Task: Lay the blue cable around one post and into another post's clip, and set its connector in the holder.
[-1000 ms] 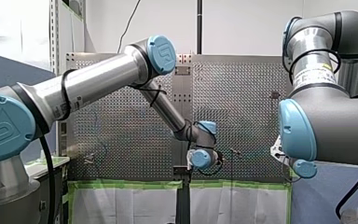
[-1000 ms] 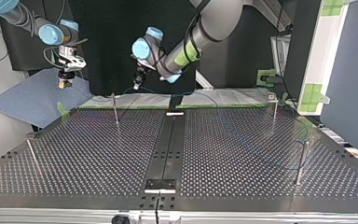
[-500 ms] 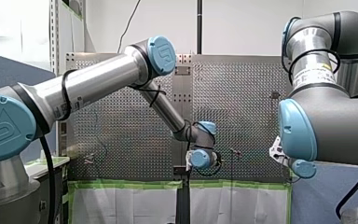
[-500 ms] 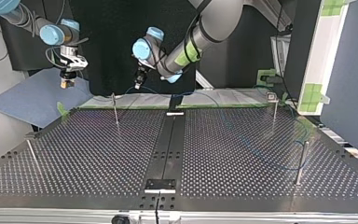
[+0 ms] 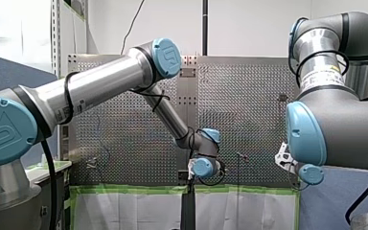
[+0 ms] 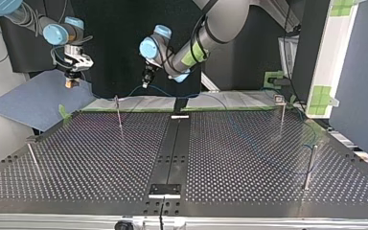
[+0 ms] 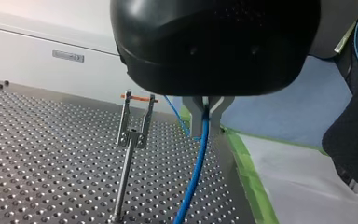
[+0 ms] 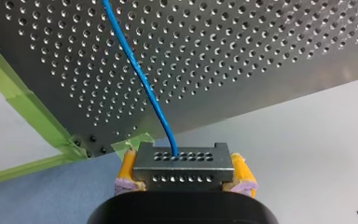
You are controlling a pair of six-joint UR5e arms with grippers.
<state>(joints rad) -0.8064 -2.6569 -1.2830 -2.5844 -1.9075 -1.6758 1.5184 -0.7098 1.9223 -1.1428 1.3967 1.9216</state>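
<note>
Table [image 6: 100,158]: perforated plate, thin posts standing well apart on it.
Clip post [image 7: 129,158]: upright near the table's far edge in the top view, forked clip on top.
Blue cable [image 7: 196,163]: runs from the left gripper one way to the connector and the other way toward the top view's right, outside the clip.
Left gripper [image 7: 207,114]: metal fingers pinched narrow on the blue cable.
Blue mat [image 6: 33,100]: off the table's far corner, top view's left.
Connector [image 8: 182,179]: grey block with rows of holes, over the blue mat.
Right gripper [image 8: 184,169]: yellow pads clamp the connector's sides.
</note>
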